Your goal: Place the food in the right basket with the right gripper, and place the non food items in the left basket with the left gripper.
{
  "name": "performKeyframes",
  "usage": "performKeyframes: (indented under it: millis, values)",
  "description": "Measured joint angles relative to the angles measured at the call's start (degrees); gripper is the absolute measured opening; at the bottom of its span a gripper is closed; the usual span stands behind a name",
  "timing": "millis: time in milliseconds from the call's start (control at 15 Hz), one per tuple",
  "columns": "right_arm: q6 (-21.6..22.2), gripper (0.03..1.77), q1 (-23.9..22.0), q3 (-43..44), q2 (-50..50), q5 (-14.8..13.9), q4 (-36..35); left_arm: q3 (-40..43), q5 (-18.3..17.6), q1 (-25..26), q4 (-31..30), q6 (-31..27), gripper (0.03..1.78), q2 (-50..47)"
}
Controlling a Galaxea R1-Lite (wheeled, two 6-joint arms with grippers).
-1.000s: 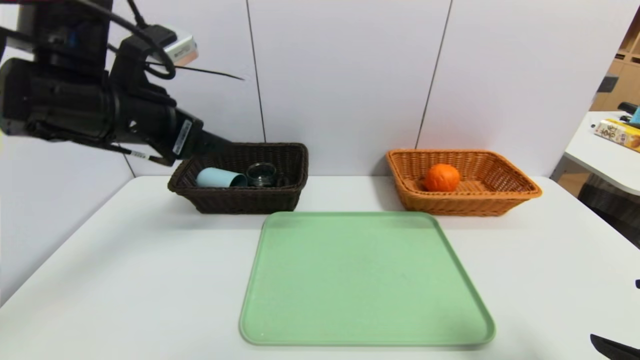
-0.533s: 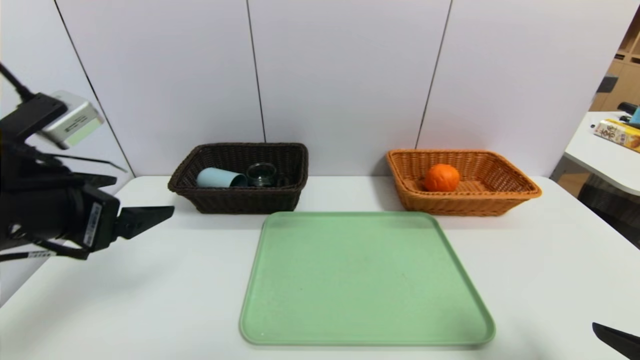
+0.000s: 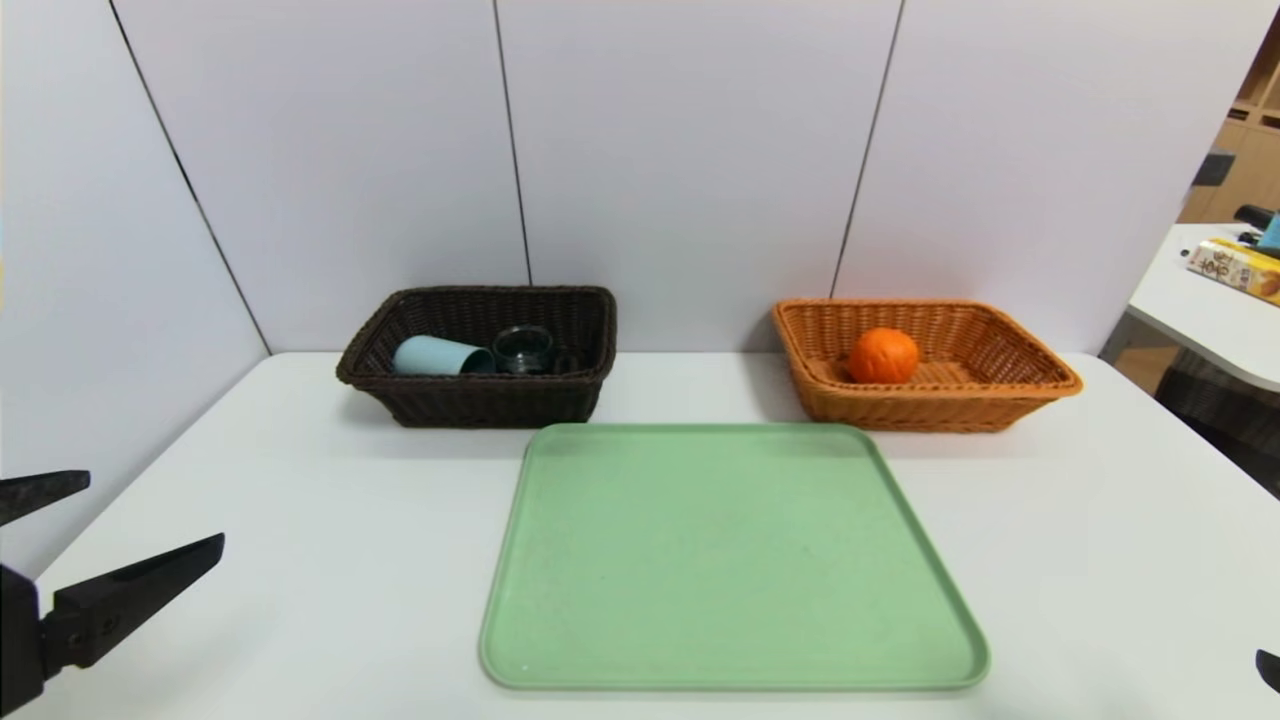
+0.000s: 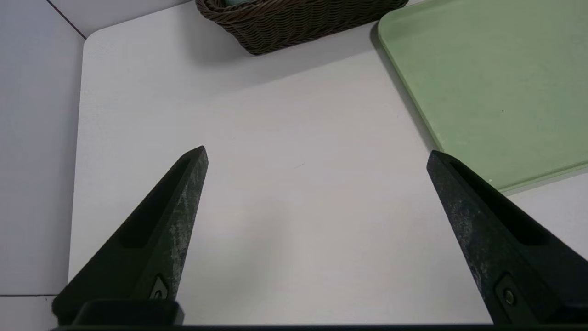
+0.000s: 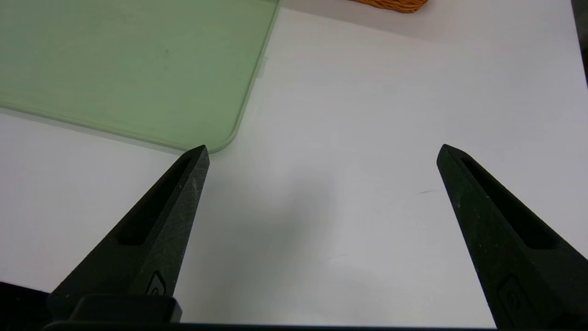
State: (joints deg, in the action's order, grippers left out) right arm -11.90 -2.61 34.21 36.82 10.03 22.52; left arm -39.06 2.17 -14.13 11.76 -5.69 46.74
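Dark brown woven wicker basket (image 3: 490, 400) at the table's far edge, left of the green tray (image 3: 735, 560), holds the pale blue tumbler (image 3: 430, 356) on its side and a clear glass cup (image 3: 522, 347), presumably grouped as non-food. The round orange fruit (image 3: 884, 356) sits in the orange-tan wicker basket (image 3: 920, 408) toward the far right corner. The left gripper (image 4: 317, 149), by the left edge, and right gripper (image 5: 324, 146), near the right front corner, have empty fingers wide apart. The yellow-and-white packet (image 3: 1236, 268) on the side table (image 3: 1205, 310) bears unreadable print.
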Motion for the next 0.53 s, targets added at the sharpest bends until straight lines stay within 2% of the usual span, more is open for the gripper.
performKeyframes:
  millis: [533]
  values:
    - [0.5,1.71,0.5,-3.6,-9.5,5.1,2.3,12.1,-0.4,6.3,-0.1,1.4,1.69,-16.6]
